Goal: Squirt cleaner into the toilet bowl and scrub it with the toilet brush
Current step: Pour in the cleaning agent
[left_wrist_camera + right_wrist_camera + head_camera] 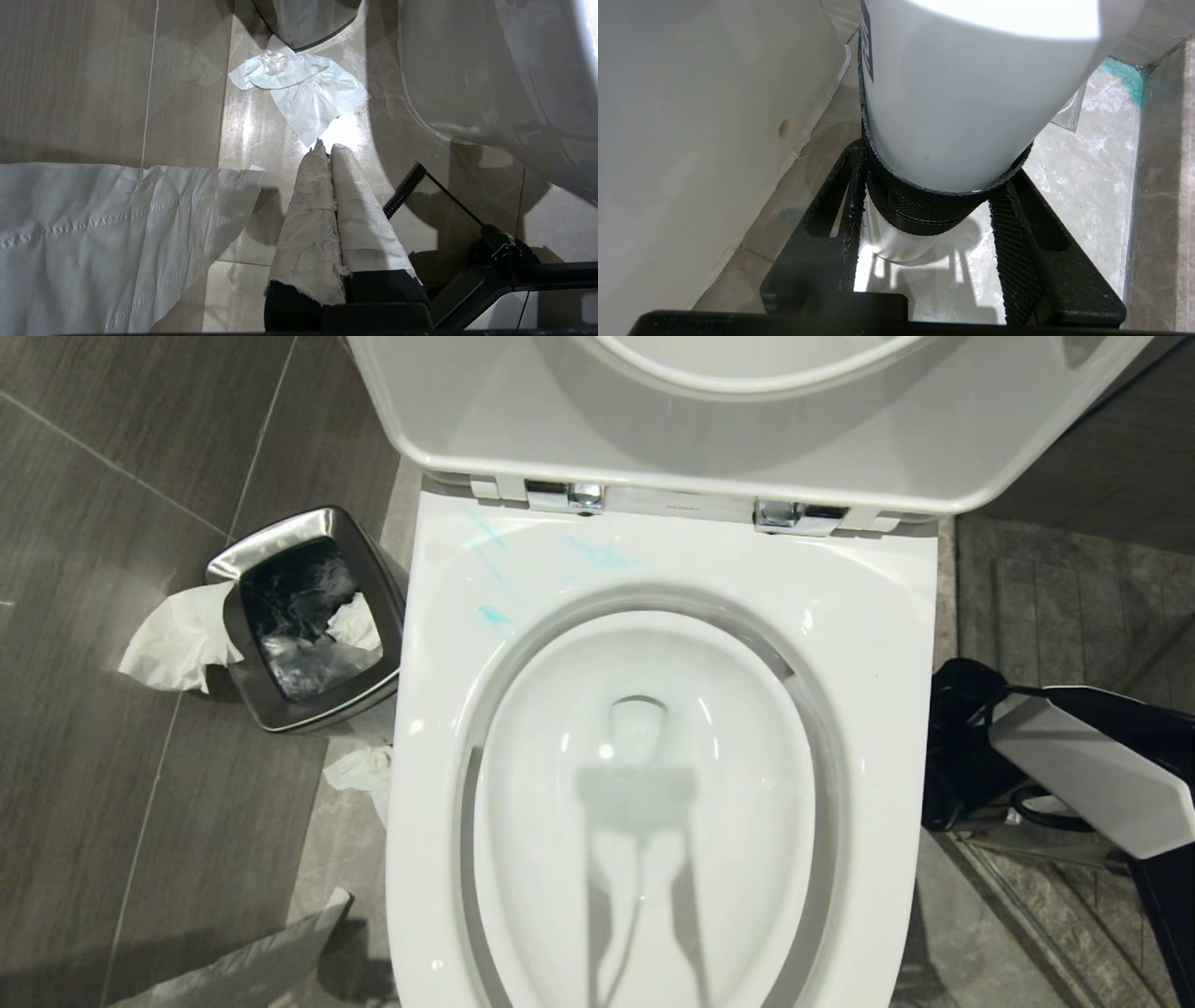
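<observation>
**Inspector:** Start nearest. Grippers?

**Assistant:** The left gripper (329, 148) is parked low over the floor tiles on the left. Its paper-wrapped fingers are pressed together with nothing between them. A crumpled tissue (303, 88) lies just beyond it. The right gripper (931, 163) is low on the right of the toilet, and its jaws are clamped either side of a white bottle (962, 93), on the bottle's black knurled band (920, 205). I judge this to be the cleaner's container. From the head camera only the right arm (1092, 775) shows, at the right edge.

**Inspector:** Advice for the step in hand?

**Assistant:** Keep the hold on the knurled band, where the jaws bite best. Keep the bottle upright until it is over the toilet bowl (868, 616). There is a teal stain (1127, 77) on the floor by the wall, so spilling is a real risk. Aim under the rim and not onto it.

**Inspector:** The task's things?

**Assistant:** The bowl is centre, with the seat and lid (709, 439) raised at the far end. Pale blue cleaner (597, 555) is smeared on the far-left rim, near the chrome hinges (565, 495). The water in the bowl looks untinted. The toilet brush is in the left wrist view, right of the fingers. A steel bin (271, 527) stands to the left.

**Inspector:** Any writing?

**Assistant:** There is a dark blue label strip (867, 42) on the bottle's edge, but it cannot be read. A faint mark between the hinges is too small to read.
</observation>
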Controlling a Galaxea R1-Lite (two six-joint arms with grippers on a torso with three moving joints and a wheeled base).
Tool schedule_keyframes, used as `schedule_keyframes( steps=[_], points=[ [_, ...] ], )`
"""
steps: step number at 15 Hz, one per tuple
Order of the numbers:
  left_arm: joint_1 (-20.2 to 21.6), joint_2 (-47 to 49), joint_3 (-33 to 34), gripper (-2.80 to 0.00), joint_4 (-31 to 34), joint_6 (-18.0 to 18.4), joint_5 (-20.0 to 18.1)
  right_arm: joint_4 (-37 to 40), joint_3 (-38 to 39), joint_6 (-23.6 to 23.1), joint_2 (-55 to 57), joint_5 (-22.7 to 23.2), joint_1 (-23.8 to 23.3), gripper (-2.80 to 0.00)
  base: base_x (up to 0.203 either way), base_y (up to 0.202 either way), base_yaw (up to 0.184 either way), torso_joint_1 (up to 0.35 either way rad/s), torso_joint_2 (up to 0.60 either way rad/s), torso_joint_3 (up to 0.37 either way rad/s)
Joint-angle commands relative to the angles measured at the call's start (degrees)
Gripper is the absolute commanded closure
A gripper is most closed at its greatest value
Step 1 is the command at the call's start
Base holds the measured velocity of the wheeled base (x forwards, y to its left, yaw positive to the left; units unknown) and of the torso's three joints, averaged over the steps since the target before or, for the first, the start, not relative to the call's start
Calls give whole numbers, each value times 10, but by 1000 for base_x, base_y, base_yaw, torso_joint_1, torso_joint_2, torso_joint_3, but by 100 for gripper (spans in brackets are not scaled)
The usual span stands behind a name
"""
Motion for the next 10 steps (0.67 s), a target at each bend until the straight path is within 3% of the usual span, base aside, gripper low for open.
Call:
schedule_keyframes(
  steps=[1,3,4,10],
  points=[
    [0,1,-1,0,0,0,0,-6,4,-1,-8,1,0,0,0,0,0,0,0,0],
    [0,1,0,0,0,0,0,-6,5,-3,-12,2,-1,0,0,0,0,0,0,0],
    [0,1,0,0,0,0,0,-6,5,-13,-13,1,-1,-280,0,0,0,0,0,0],
    [0,1,0,0,0,0,0,-6,126,-13,-72,1,0,-280,0,0,0,0,0,0]
  ],
)
